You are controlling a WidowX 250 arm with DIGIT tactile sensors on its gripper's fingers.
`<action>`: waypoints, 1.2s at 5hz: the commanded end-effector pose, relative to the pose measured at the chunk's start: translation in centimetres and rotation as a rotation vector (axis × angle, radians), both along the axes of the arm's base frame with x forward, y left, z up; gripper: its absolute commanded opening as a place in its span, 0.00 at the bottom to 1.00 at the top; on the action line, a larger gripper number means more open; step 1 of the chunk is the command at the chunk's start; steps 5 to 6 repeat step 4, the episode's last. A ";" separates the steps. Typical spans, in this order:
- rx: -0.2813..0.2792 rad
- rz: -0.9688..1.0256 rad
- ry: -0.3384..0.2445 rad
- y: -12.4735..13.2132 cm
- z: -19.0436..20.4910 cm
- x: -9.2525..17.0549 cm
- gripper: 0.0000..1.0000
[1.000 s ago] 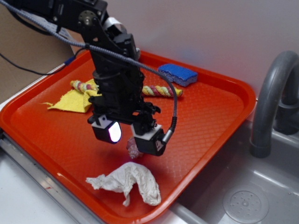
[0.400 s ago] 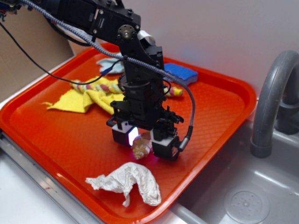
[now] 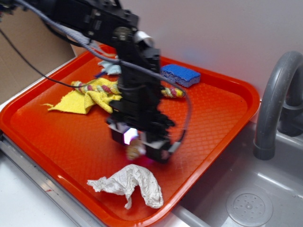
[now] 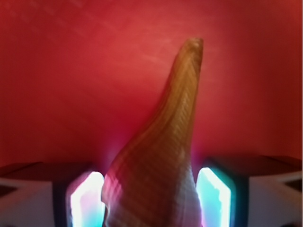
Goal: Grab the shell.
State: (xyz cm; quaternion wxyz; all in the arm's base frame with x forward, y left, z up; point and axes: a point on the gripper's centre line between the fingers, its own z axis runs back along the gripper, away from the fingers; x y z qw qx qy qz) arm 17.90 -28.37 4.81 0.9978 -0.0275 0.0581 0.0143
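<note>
The shell sits between my two lit pads, its broad ribbed body low in the wrist view and its long pointed tip running up and away over the red floor of the tray. Seen from outside, the shell shows as a small tan lump under my gripper, low over the tray and just above the white rag. My gripper has its pads against the shell's widest whorls on both sides, so I judge it clamped on the shell; whether the shell rests on the tray or hangs clear of it I cannot tell, as the outside view is blurred there. I take the thick end because the tip tapers too thin to pinch, and the ribs there should give the pads some bite.

Counting outward: one shell, one white rag near the front rim, one yellow cloth with one striped rope lying across it, one blue sponge at the far side, and a bit of pale blue fabric behind my arm. All lie on the single tray, which sits on the worktop beside a grey sink and its faucet.
</note>
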 end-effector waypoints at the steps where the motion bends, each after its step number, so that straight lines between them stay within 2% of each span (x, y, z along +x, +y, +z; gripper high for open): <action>1: -0.237 -0.025 -0.307 10.4 10.8 0.5 0.00; 2: -0.198 0.019 -0.371 13.2 14.1 -0.7 0.00; 3: -0.096 0.002 -0.445 12.9 17.0 -1.4 0.00; 6: -0.098 0.008 -0.459 12.5 17.1 -1.4 0.00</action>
